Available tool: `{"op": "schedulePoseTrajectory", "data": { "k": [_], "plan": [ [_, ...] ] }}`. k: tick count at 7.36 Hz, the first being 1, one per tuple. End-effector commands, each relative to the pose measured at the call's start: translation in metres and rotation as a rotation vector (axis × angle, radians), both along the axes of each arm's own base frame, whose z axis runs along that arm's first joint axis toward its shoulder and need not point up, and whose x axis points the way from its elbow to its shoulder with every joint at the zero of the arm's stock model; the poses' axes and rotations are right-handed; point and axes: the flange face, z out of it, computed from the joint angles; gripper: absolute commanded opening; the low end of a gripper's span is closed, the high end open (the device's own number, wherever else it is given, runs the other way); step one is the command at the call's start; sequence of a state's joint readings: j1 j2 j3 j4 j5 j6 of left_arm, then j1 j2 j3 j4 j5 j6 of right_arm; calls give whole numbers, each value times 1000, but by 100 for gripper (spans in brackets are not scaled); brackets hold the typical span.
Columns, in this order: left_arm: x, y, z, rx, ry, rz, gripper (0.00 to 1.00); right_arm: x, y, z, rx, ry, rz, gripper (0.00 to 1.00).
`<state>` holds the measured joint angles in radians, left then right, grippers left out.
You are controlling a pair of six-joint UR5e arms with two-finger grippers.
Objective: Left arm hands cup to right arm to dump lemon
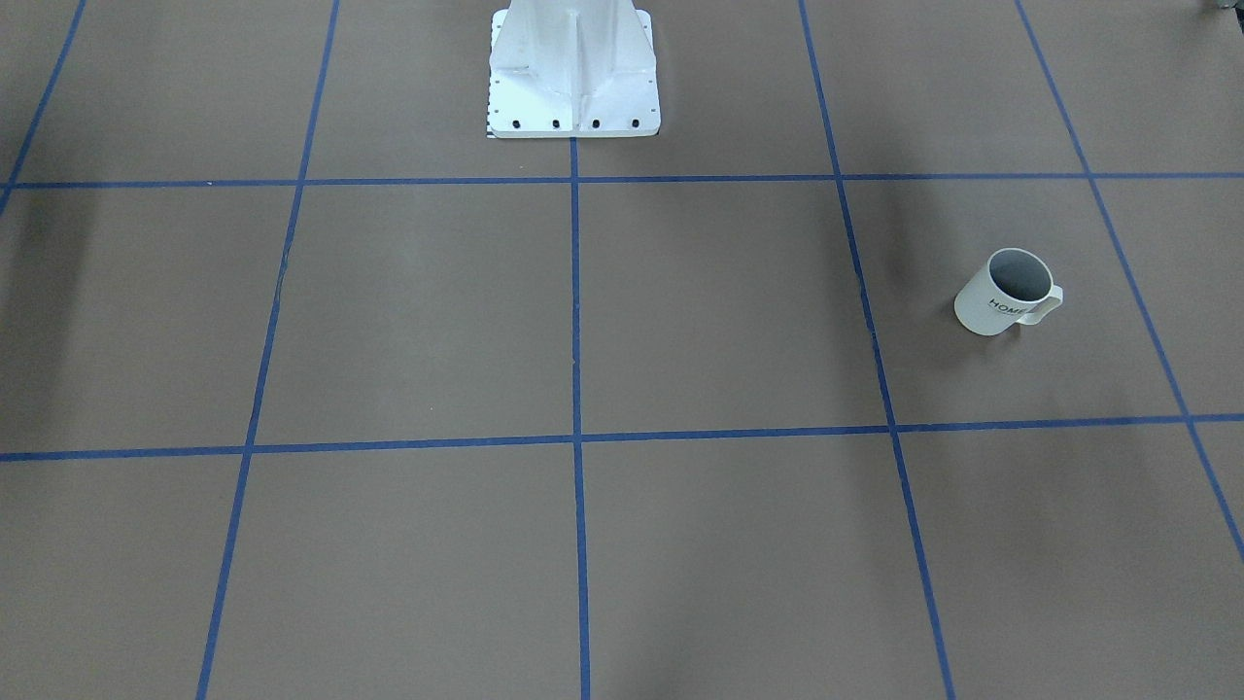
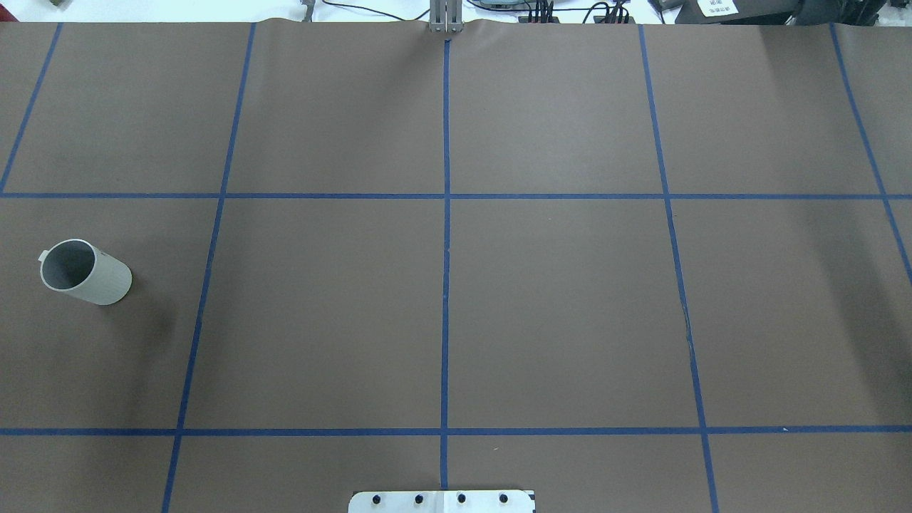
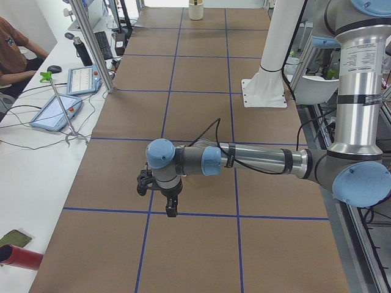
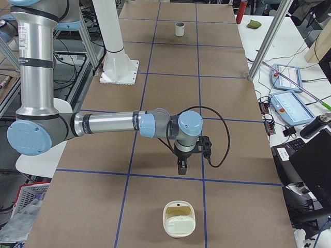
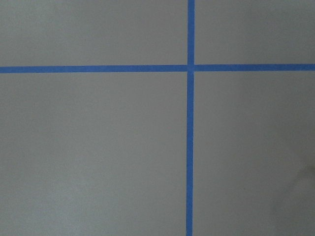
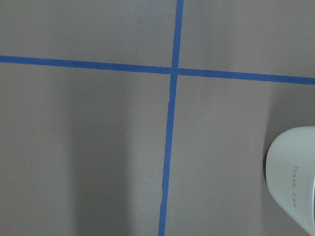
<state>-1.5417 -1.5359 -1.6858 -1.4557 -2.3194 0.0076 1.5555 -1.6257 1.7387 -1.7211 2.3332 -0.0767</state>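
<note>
Cream-white handled mug [image 2: 84, 272] upright on brown blue-taped table [image 2: 320, 320], my far left, untouched | my left end effector [image 3: 171, 209]: spread or pressed, cannot tell | my right end effector [image 4: 182, 168]: cannot tell

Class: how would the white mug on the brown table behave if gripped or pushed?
The mug looks rigid and smooth: probably stiff, perhaps slippery to grip. Standing upright, taller than wide, it might tip if pushed high. Its side handle would likely stop rolling.
</note>
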Motion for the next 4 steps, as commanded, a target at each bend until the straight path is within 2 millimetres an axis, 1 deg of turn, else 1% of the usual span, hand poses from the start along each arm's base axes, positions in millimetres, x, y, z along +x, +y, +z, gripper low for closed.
{"op": "schedulePoseTrajectory", "data": {
  "k": [1,2,3,4],
  "plan": [
    [0,-2,-1,0,0,-3,100,1,0,-2,3,0,4,100],
    [1,-1,2,-5,12,-2,100,1,0,-3,6,0,4,100],
    [2,-6,4,-8,10,0,100,1,0,-3,6,0,4,100],
    [4,-9,0,7,9,6,100,1,0,-4,6,0,5,100]
  ]
}}
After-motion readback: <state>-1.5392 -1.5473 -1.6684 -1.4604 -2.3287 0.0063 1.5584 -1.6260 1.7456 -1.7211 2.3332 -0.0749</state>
